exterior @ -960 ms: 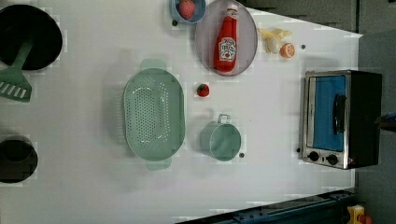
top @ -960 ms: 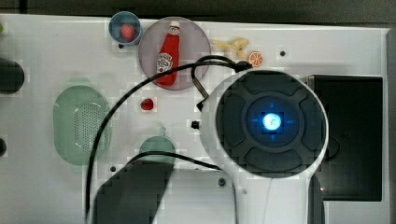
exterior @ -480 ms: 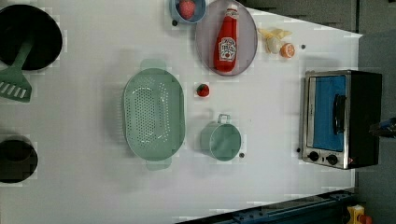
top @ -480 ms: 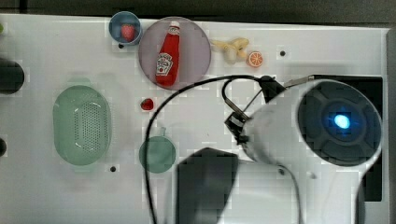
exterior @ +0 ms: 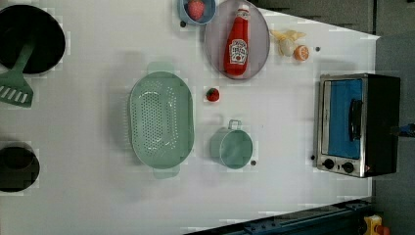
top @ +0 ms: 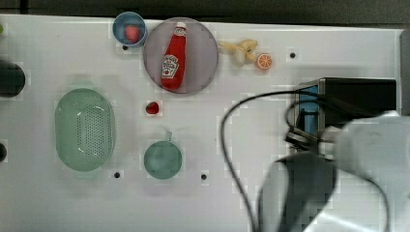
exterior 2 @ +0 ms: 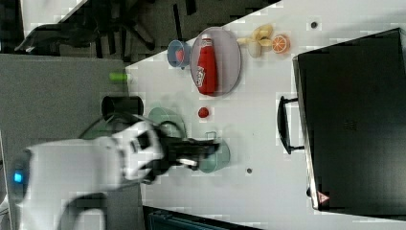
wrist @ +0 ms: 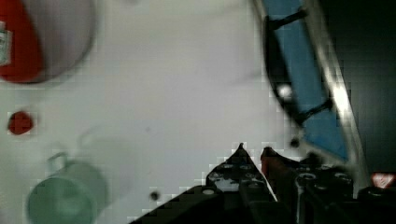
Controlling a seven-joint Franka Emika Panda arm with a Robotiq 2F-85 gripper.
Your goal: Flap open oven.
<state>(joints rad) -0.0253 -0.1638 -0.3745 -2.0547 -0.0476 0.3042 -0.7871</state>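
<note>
white tabletop [exterior: 293,196] fills the scene, and the oven [exterior: 357,125] is taken as the landmark for the rest. in the left view the oven is seen whole at the table's end: silver frame, blue glass door shut, a dark bar handle [exterior: 356,120] across the glass, and two black knobs [exterior: 337,165] at one end of the front. in the right view only its black top [exterior 2: 354,120] and the handle [exterior 2: 282,124] standing out from the front are seen, with none of the glass.

in the top view the oven [top: 358,96] is partly covered by the white arm [top: 377,145] and its black cable [top: 232,145], which lie over and just in front of the door; the left view is free of the arm but for the gripper's tip at the right edge. in the wrist view the gripper [wrist: 252,151] is seen as two dark tips set close together, a narrow gap between them and nothing held, just beside the lower edge of the blue door [wrist: 303,70] but not touching it.

away from the oven's door, a green cup [exterior: 232,147] sits nearest, then a small red berry [exterior: 212,94], then a green colander [exterior: 161,120]. a ketchup bottle [exterior: 238,41] lies on a grey plate [exterior: 259,58] further off, with an orange slice [exterior: 301,52] near the oven's far corner.
</note>
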